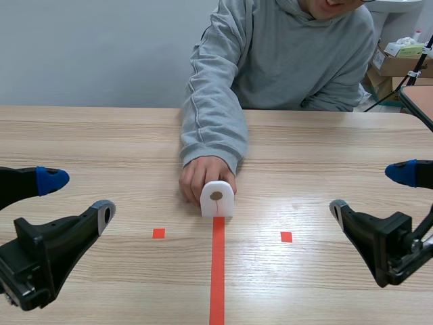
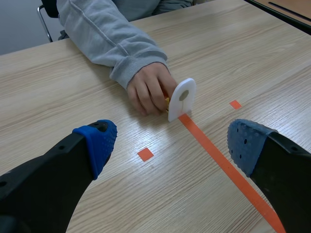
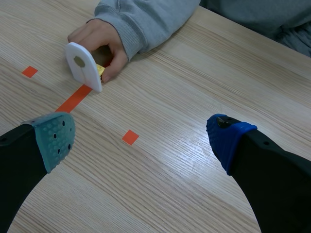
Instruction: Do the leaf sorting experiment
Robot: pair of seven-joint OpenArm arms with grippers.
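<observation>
A white arch-shaped card (image 1: pixel 217 198) with a brown dot stands upright at the far end of the orange-red tape line. A person's hand (image 1: pixel 200 176) in a grey sleeve rests right behind it. From both wrist views a small yellow thing (image 2: pixel 166 101) (image 3: pixel 100 70) shows behind the card (image 2: pixel 181 98) (image 3: pixel 83 65), under the person's fingers; its shape is hidden. My left gripper (image 1: pixel 73 198) is open low at the near left. My right gripper (image 1: pixel 369 191) is open low at the near right. Both are well short of the card, with nothing between their fingers.
The person sits across the wooden table (image 1: pixel 101 142), the arm reaching to its middle. Cardboard boxes (image 1: pixel 396 62) stand beyond the table's far right corner. A chair leg (image 2: pixel 44 22) shows behind the person in the left wrist view.
</observation>
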